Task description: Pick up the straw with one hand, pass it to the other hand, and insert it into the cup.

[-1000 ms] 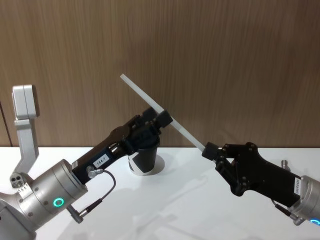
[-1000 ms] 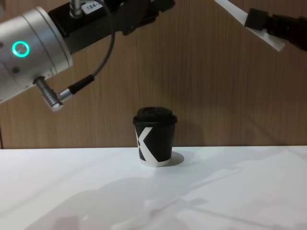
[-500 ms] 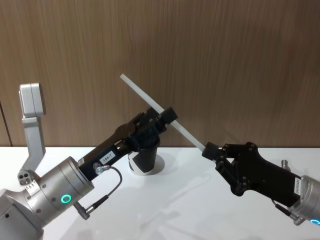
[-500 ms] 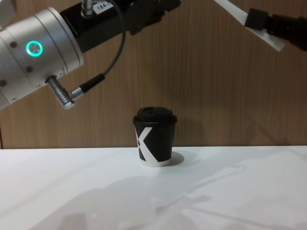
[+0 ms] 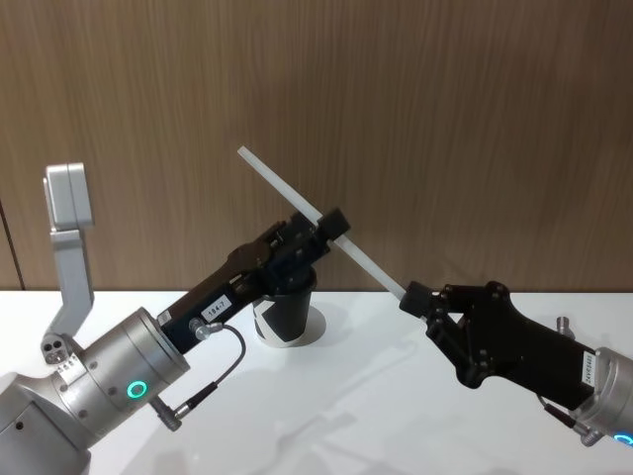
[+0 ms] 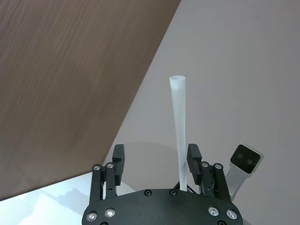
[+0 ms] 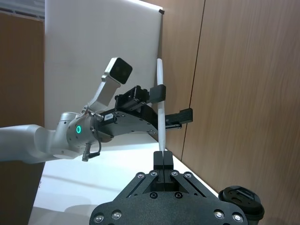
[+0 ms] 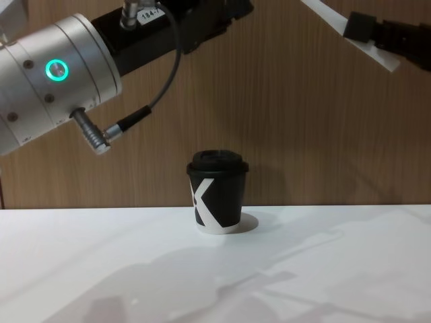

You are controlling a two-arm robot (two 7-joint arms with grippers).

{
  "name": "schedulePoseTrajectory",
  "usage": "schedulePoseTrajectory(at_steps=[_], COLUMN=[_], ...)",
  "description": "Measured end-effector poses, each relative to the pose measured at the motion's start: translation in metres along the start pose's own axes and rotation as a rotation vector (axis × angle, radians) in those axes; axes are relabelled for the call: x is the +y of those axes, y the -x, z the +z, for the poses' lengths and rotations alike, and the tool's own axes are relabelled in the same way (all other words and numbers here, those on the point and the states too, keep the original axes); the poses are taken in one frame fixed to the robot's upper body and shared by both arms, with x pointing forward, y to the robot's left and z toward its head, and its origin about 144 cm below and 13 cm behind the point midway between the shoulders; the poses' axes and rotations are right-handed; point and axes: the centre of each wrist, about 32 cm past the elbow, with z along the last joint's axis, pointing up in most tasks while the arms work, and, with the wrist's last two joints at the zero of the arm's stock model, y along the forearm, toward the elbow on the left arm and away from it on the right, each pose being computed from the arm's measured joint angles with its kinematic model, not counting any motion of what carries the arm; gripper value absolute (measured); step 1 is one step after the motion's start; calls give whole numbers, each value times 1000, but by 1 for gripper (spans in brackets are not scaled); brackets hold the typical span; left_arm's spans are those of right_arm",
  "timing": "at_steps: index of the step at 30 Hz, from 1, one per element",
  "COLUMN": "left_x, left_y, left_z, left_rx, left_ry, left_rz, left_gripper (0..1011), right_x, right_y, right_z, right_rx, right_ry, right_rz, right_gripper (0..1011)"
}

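1. Straw (image 5: pixel 279 184) slants in mid-air, well above the cup (image 8: pixel 217 193), its lower end clenched in the right gripper (image 5: pixel 414 297).
2. Left gripper (image 5: pixel 324 226) straddles its middle, jaws spread (one finger just beside it).
3. If the right gripper lets go before the left clamps, it would likely drop.

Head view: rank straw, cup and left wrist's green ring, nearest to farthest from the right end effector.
1. Straw: clamped in right end effector, running through the open left end effector.
2. Cup: on the table, leftward.
3. Green ring: far left, low.
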Motion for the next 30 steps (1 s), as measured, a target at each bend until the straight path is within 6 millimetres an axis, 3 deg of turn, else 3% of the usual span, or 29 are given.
schedulePoseTrajectory(at_steps=[22,30], left_x=[-1,-1], left_y=[0,0], left_z=[-1,-1], left_rx=[-4,-5], left_ry=[0,0], left_rz=[14,16], left_gripper=[168,99], right_x=[0,0], right_y=[0,0], right_z=[0,0], right_rx=[0,0], right_ry=[0,0], right_rz=[0,0], right_gripper=[5,5])
